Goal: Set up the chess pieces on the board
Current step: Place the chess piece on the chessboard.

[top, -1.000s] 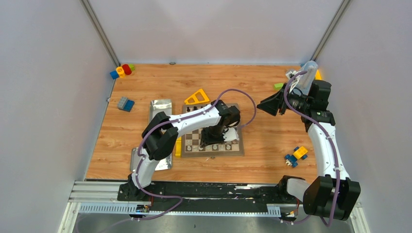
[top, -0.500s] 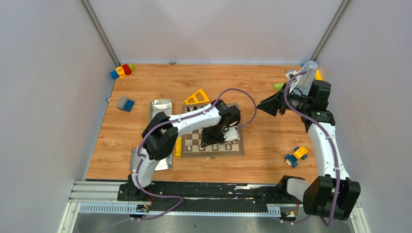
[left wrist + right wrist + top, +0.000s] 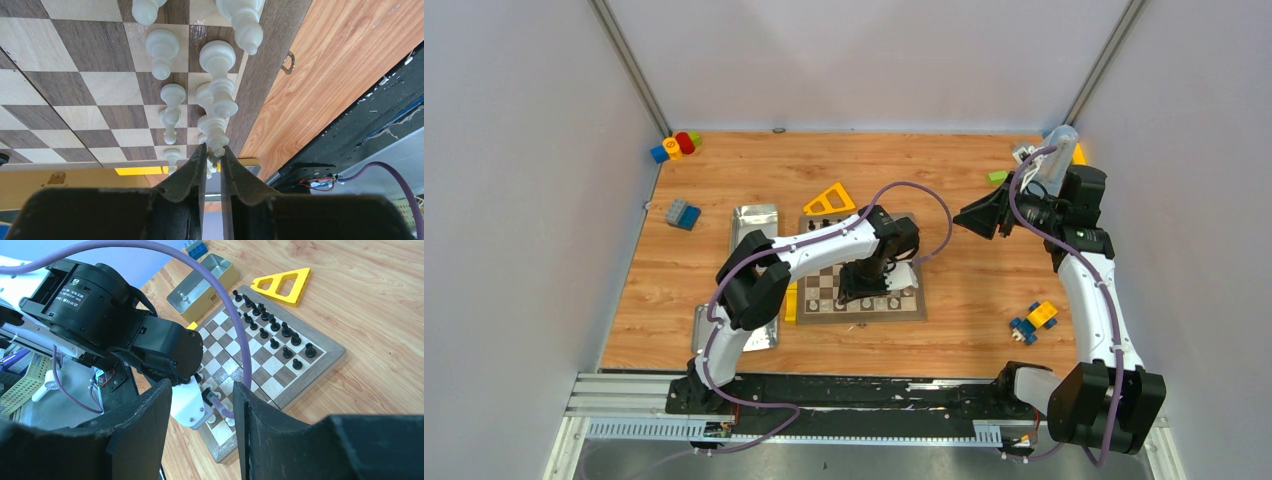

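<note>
Since the earlier picture almost nothing has moved in the top view: the left arm stays bent over the near right part of the board (image 3: 816, 290), and the right arm stays raised over the far right side of the table (image 3: 984, 300).

The left gripper (image 3: 211, 152) hangs low over the near edge row of the board. Its two fingers (image 3: 192, 172) stand close together with only a narrow gap. One white piece (image 3: 214, 142) of the edge row stands in this gap, right at the fingertips. I cannot tell if the pads press on it or only stand beside it. The other white pieces (image 3: 218, 55) stand upright in two rows along this side of the board.

The right gripper (image 3: 202, 386) has its fingers about half open, with nothing between them. It is well apart from the board and looks down at it from the side.

The left wrist view shows the white rows and the narrow gap, which the top view hides under the arm. The right wrist view shows the black pieces (image 3: 272, 330) in two rows on the opposite side of the board, a yellow triangle (image 3: 282, 282) just beside that edge, and an open metal tin (image 3: 200, 287) near the corner. The white rows are mostly hidden there behind the left arm.
</note>
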Robot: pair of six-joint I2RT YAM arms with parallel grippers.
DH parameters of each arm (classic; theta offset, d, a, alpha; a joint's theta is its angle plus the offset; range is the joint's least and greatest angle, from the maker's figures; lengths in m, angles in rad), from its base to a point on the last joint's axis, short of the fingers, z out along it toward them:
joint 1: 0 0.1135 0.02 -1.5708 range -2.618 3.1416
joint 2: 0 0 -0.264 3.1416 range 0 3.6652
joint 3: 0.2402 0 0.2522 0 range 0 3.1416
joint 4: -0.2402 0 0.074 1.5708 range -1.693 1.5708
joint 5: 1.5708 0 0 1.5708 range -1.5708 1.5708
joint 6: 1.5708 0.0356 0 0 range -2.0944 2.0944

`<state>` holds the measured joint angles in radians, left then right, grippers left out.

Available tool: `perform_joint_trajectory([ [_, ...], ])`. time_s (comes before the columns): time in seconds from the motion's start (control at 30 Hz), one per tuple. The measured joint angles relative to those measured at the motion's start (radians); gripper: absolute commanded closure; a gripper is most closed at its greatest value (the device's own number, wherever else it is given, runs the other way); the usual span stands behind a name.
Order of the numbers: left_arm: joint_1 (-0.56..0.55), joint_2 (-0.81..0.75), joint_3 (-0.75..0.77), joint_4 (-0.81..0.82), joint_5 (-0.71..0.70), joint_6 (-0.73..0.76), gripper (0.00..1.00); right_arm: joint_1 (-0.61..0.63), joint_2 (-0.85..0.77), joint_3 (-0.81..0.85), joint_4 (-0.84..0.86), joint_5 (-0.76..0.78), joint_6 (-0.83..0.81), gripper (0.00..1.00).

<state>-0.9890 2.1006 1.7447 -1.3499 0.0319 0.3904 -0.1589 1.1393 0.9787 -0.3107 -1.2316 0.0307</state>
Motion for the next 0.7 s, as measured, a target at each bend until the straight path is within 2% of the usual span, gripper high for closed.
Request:
perform_joint_trajectory([
  [0.43, 0.0, 0.0, 0.0, 0.0, -0.007, -0.002, 0.73, -0.001, 0.0, 0.0, 0.0, 0.0, 0.0, 0.5],
  [0.7, 0.0, 0.0, 0.0, 0.0, -0.015, -0.004, 0.64, -0.002, 0.001, 0.0, 0.0, -0.001, 0.0, 0.5],
])
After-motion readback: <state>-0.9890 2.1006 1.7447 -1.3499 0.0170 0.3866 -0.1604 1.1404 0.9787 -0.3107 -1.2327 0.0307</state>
